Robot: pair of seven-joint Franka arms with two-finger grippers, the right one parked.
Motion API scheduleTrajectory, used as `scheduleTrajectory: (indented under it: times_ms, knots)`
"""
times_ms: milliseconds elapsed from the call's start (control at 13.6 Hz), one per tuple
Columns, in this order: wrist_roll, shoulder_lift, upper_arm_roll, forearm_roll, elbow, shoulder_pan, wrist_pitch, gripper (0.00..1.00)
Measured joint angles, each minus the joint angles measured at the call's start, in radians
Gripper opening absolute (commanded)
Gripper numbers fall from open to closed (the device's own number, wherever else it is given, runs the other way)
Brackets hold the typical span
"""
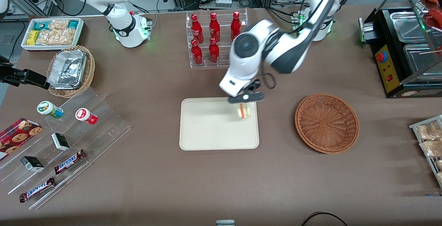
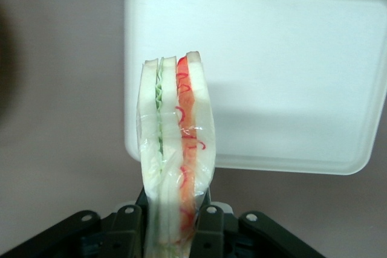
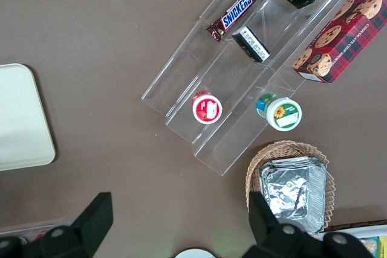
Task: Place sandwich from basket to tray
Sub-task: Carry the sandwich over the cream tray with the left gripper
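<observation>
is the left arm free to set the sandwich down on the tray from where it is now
Probably yes. The tool is shut on the sandwich above the tray, near the edge toward the basket. Nothing lies on the tray beneath it, so the way down looks free.

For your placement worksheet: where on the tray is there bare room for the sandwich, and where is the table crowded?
The gripper, shut on the sandwich, hangs over the tray at its edge nearest the basket. All the tray surface in view is bare. The basket is empty too. It is crowded at the acrylic snack steps and the bottle rack.
</observation>
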Motion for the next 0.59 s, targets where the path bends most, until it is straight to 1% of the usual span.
scheduleTrajectory:
  times_ms: [220, 440, 587]
  knots:
    - [-0.002, 0.119, 0.000, 0.000, 0.083, -0.011, 0.095, 0.30]
    - [-0.002, 0.181, 0.001, 0.005, 0.102, -0.047, 0.182, 0.30]
    - [-0.003, 0.208, 0.002, 0.024, 0.114, -0.064, 0.217, 0.30]
